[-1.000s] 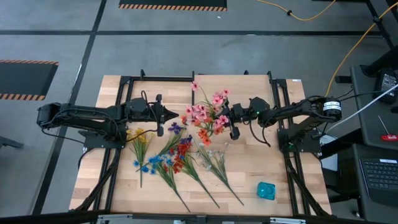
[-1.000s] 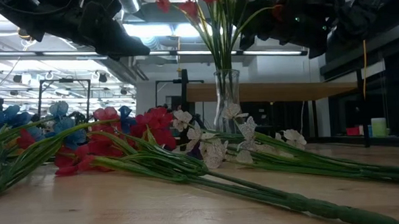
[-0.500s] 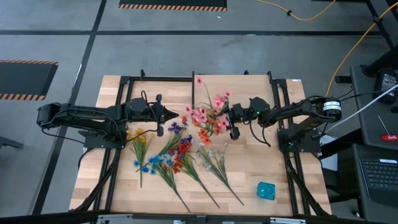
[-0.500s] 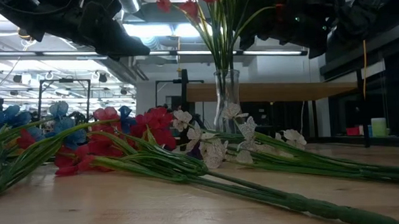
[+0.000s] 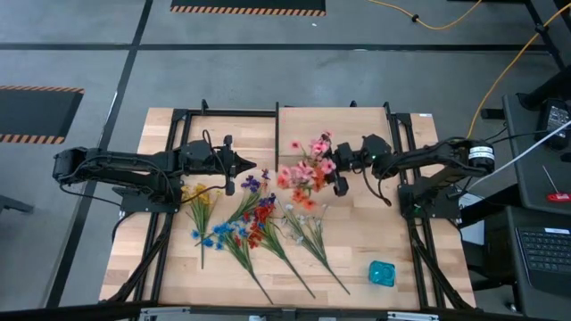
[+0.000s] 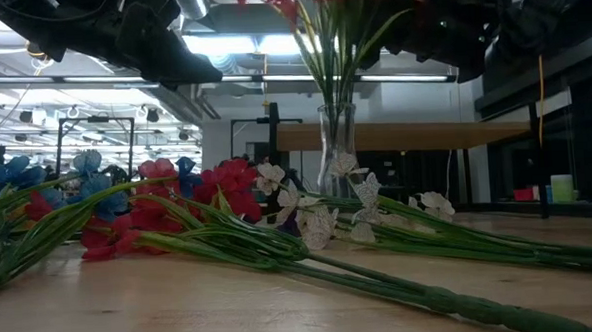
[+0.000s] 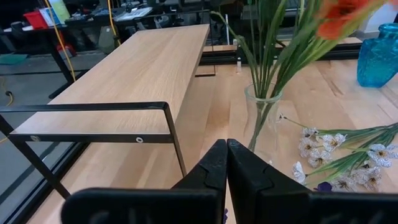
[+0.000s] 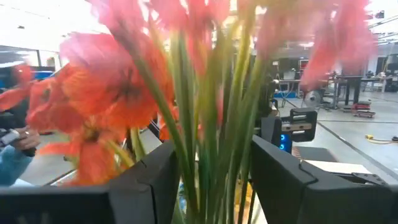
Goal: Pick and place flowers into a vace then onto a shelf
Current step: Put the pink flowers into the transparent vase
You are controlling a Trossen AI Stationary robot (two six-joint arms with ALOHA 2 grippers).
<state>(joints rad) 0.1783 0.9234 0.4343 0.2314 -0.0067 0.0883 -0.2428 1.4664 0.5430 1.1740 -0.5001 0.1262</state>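
A clear glass vase (image 7: 261,118) stands on the table near its middle, in front of the shelf (image 7: 143,68). It holds sprays with pink, red and orange blooms (image 5: 308,169). More flowers (image 5: 259,223) lie flat on the table toward the near edge. My right gripper (image 8: 214,168) is open just right of the bunch, up at bloom height, and the green stems (image 8: 211,149) stand between its fingers. My left gripper (image 7: 226,152) is shut on nothing and hovers left of the vase. My right gripper's fingers (image 8: 155,180) stand on either side of the stems in the vase, coming level from the table's right. I cannot tell whether either finger touches them.
A small blue glass vessel (image 5: 382,273) stands at the near right of the table. The shelf (image 5: 232,125) runs along the far side on thin black posts (image 7: 174,143). The loose sprays cover the middle and near left of the tabletop.
The sprays in the vase have swung toward the table's right side. The long spray that leaned toward the far edge has come more upright, and the blooms now bunch closer to my right gripper.
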